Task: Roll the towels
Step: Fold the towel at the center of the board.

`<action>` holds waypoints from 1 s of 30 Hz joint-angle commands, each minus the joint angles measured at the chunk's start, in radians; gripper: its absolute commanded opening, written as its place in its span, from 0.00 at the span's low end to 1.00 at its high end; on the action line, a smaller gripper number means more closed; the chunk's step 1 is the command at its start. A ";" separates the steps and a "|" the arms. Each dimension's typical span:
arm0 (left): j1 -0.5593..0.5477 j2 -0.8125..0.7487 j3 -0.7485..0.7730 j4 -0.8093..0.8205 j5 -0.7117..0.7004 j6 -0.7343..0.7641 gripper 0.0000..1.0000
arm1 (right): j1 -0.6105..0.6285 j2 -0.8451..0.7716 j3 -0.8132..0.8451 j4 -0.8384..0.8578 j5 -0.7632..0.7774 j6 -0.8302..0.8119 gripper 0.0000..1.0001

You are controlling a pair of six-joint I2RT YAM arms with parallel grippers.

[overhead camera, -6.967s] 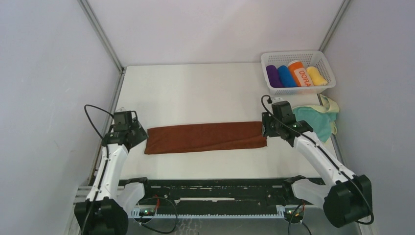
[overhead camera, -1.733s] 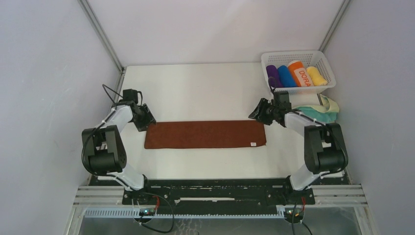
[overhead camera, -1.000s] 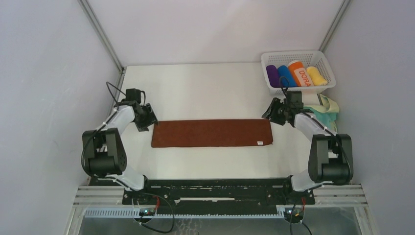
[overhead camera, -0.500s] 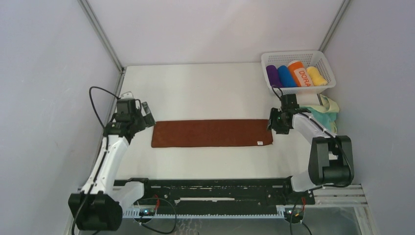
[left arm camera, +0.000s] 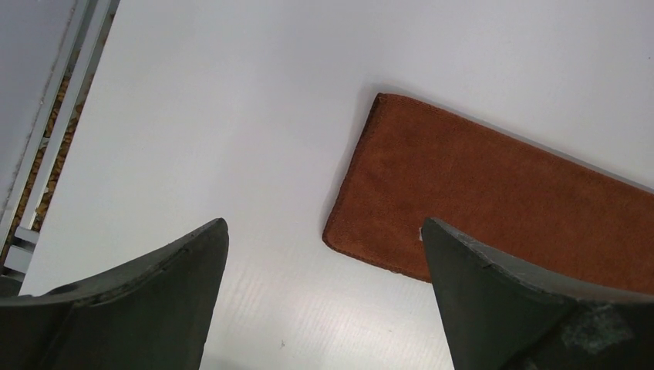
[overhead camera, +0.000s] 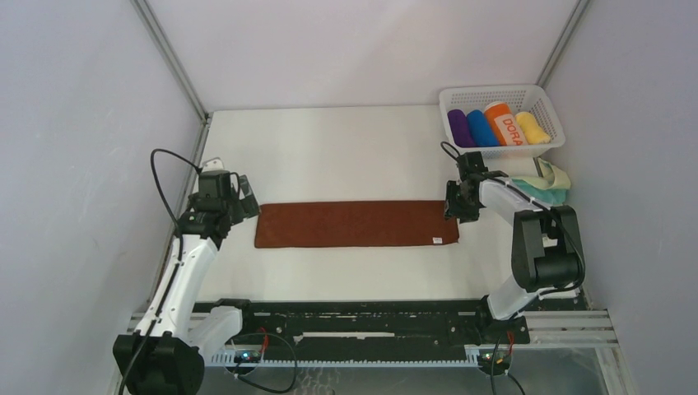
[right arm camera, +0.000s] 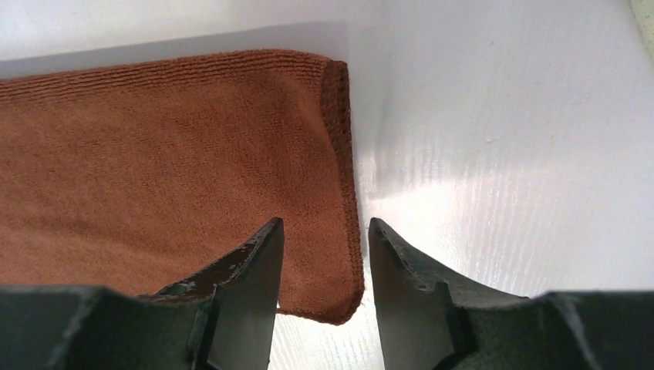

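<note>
The rust-brown towel (overhead camera: pixel 355 224) lies flat and oblong across the table's middle. My left gripper (overhead camera: pixel 245 200) is open and empty just off its left end; in the left wrist view (left arm camera: pixel 324 225) the wide-spread fingers frame the towel's near left corner (left arm camera: pixel 493 200). My right gripper (overhead camera: pixel 454 206) hovers over the towel's right end. In the right wrist view (right arm camera: pixel 325 225) its jaws stand narrowly apart astride the towel's right hem (right arm camera: pixel 193 162), holding nothing. The teal towel with a cream side (overhead camera: pixel 539 186) lies crumpled at the right edge, below the basket.
A white basket (overhead camera: pixel 494 89) at the back right holds purple (overhead camera: pixel 459 127), blue (overhead camera: pixel 481 127), orange "DORA" (overhead camera: pixel 505 122) and yellow (overhead camera: pixel 533 127) rolls. Grey walls close in the left, back and right. A black rail (overhead camera: pixel 362 317) runs along the near edge.
The towel, earlier held at both ends, was carried a little right, then let go and lies flat. In the last half second the right gripper turned over the towel's right end.
</note>
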 commanded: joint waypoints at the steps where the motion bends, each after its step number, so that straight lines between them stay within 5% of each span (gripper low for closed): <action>1: -0.022 -0.002 0.000 0.027 -0.023 0.023 1.00 | 0.008 0.029 0.036 -0.005 0.029 -0.016 0.44; 11: -0.042 -0.015 -0.004 0.032 -0.014 0.028 1.00 | 0.031 0.129 0.024 -0.024 0.036 -0.014 0.34; 19: -0.045 -0.018 -0.006 0.036 -0.005 0.032 1.00 | 0.036 0.140 0.011 -0.033 0.084 -0.015 0.00; 30: -0.051 0.007 -0.007 0.050 0.152 0.017 1.00 | -0.087 -0.060 0.169 -0.174 0.462 -0.087 0.00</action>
